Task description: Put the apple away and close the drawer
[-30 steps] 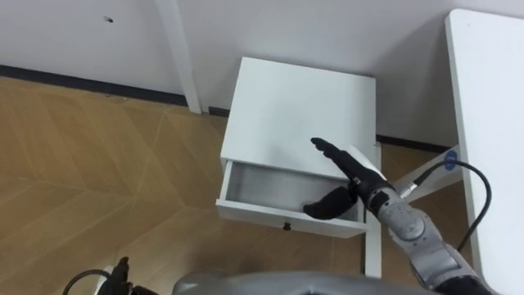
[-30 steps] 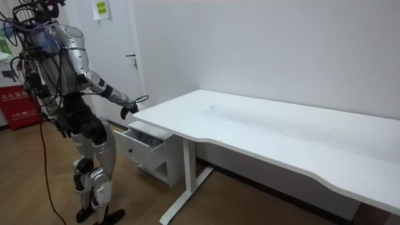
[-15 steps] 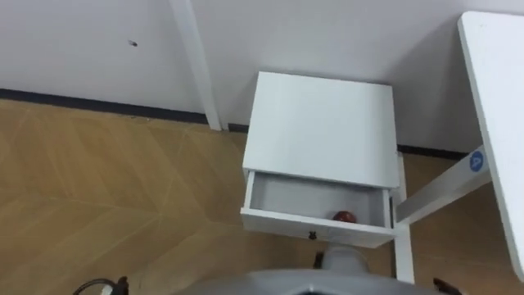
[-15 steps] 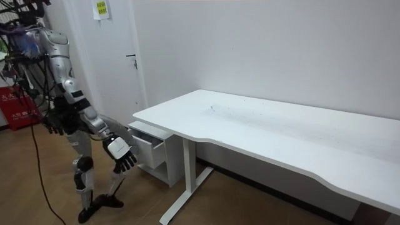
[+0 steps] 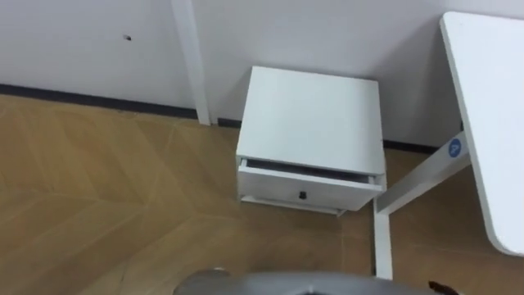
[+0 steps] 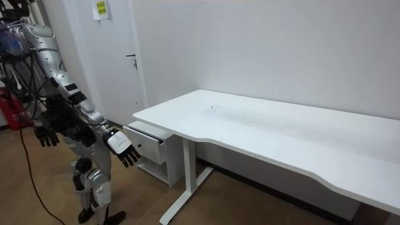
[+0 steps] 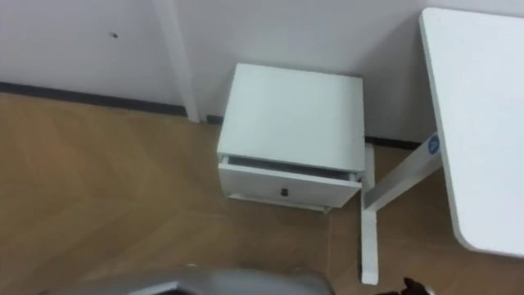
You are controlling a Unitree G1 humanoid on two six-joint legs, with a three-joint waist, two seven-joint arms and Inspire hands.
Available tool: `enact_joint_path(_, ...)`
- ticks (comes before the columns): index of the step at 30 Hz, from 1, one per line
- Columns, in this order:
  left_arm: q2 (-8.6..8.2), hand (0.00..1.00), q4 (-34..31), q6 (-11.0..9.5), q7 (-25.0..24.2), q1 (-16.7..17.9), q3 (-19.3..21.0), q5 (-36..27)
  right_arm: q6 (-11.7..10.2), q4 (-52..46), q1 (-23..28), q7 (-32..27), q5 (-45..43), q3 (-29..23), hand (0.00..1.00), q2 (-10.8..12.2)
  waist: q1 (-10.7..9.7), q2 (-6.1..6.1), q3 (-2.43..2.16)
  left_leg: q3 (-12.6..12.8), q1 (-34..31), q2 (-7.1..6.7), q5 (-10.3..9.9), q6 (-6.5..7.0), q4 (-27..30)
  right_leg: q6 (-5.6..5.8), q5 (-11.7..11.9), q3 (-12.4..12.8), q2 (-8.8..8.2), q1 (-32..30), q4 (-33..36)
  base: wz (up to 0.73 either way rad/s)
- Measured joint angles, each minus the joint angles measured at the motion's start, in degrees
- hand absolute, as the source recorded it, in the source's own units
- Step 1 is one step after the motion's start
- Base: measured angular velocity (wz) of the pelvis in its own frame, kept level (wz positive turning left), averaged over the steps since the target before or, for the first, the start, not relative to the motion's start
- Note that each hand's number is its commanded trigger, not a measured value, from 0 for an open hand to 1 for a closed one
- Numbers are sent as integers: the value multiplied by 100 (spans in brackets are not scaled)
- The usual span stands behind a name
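Right hand (image 6: 123, 150), fingers spread, hangs before the nearly closed drawer (image 5: 309, 193); left hand (image 6: 45, 135) dangles relaxed.

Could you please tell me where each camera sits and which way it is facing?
Left eye view: on the robot's head, looking steeply down at the white cabinet, its drawer and the floor; a grey torso edge shows at the bottom.
Right eye view: beside it on the head, same downward look, same torso edge.
Room view: standing off in the room, facing desk and wall; most of the robot at its left, right hand by the drawer, left hand hanging.
Shared: all show cabinet, drawer and desk.
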Motion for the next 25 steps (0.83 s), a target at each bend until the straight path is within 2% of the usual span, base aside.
enact_joint_path(1, -2, 0, 3, -1, 6, -26, 1, 0, -50, -12, -23, 31, 17, 0, 0, 52, -3, 2, 0, 29, -8, 60, 17, -39, -27, -35, 108, 1, 84, 44, -178, -28)
enact_joint_path(3, -5, 0, 4, -9, 52, -98, 2, 0, -85, 21, -36, 86, 14, -5, 0, 116, -13, 10, -5, 67, -1, 84, 44, -74, -100, -55, 159, 34, 126, 63, -286, -14)
enact_joint_path(7, -8, 0, 4, -37, 116, -129, 17, 4, -109, 124, -15, 226, -4, -5, 0, 186, -31, 79, -23, 183, 94, 96, 107, -133, -306, -84, 180, 99, 154, 67, -379, -17)
enact_joint_path(13, -57, 0, 0, -2, 126, -129, 235, 6, -108, 266, 95, 276, -28, -18, 0, 196, -100, 137, -27, 229, 307, 98, 185, -227, -629, -113, 190, -32, 191, 169, -510, -5)
enact_joint_path(15, -58, 0, -3, 13, 119, -148, 235, 10, -106, 265, 92, 313, -18, -20, 0, 195, -139, 155, -25, 228, 307, 109, 191, -240, -667, -117, 192, -181, 199, 186, -556, 4)
enact_joint_path(22, -68, 0, -3, 19, 72, -165, 235, 36, -84, 339, 7, 449, 43, -17, 0, 229, -177, 195, -9, 228, 381, 109, 193, -254, -722, -117, 191, -218, 213, 243, -603, 1)
enact_joint_path(25, -69, 0, -12, 87, 64, -177, 231, 44, -62, 340, 5, 468, 106, -8, 0, 264, -174, 208, 1, 228, 380, 99, 191, -257, -729, -118, 192, -217, 212, 267, -675, 0)
